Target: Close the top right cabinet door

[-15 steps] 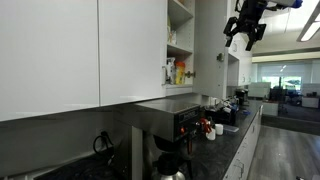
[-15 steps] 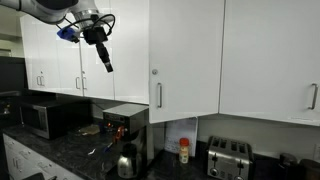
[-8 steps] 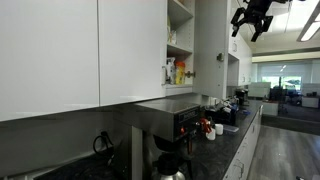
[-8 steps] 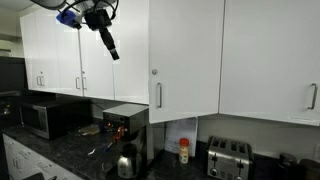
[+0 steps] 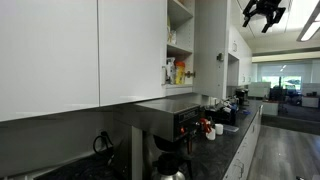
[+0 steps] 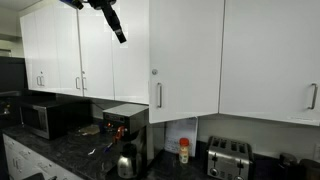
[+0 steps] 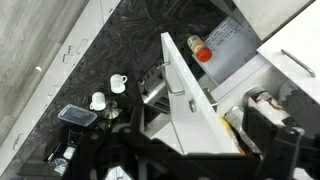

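Observation:
The top right cabinet door [image 5: 210,40] stands swung open, a tall glossy white panel with a slim silver handle. It also shows in an exterior view [image 6: 186,60] and from above in the wrist view [image 7: 188,98]. My gripper [image 5: 262,14] is high up near the ceiling, out from the door and not touching it. It is at the top of an exterior view [image 6: 118,30]. Its fingers [image 7: 190,165] are spread wide and hold nothing.
Open shelves with bottles [image 5: 178,72] lie behind the door. On the dark counter below are a coffee machine [image 6: 125,125], a toaster [image 6: 229,157], a microwave [image 6: 45,118], a red-capped bottle [image 7: 200,52] and two white mugs [image 7: 118,82].
My gripper has risen steadily toward the ceiling and drifted further from the door. The door has not moved.

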`<action>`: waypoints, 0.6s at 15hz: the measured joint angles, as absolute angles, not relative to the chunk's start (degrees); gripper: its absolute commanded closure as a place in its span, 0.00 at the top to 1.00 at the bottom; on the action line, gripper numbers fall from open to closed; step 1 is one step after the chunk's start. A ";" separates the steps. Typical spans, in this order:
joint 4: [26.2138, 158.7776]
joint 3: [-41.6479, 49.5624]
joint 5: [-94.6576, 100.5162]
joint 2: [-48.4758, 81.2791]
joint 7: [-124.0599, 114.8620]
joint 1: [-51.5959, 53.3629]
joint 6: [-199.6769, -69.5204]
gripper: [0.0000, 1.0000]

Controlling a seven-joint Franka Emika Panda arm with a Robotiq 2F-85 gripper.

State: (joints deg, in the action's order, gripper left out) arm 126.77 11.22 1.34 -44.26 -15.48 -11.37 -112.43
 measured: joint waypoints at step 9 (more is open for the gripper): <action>123.80 17.40 -2.45 -35.13 -19.85 -16.61 -114.22 1.00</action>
